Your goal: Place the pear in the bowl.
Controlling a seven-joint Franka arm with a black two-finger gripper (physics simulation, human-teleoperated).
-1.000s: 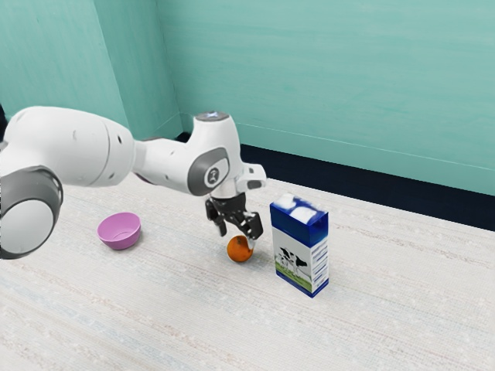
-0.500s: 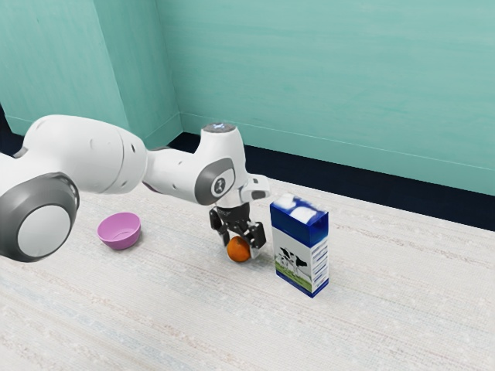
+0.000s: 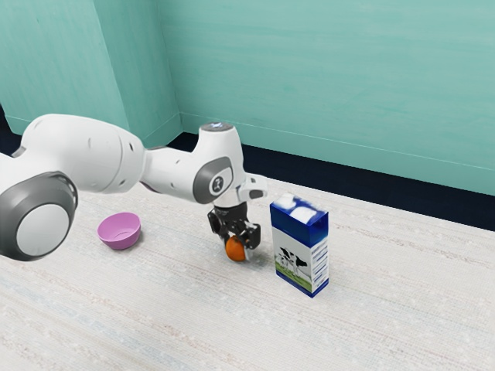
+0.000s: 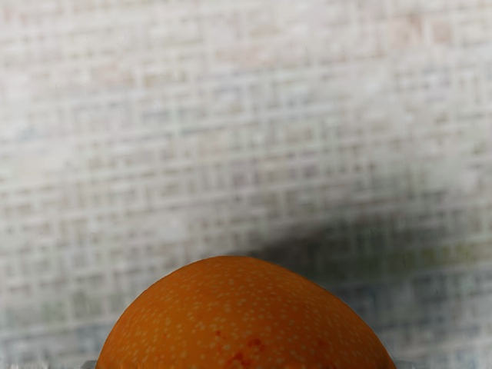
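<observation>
Drawn closer together since a moment ago, the fingers (image 3: 253, 235) grasp the orange-coloured pear (image 3: 235, 250).

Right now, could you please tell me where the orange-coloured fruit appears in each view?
Exterior view: the orange-coloured fruit sits between the jaws, the pink bowl towards the exterior view's left and the milk carton towards its right.
Wrist view: its speckled skin shows large, right at the hand.
Shared landmark: the pale woven tabletop around it.
</observation>
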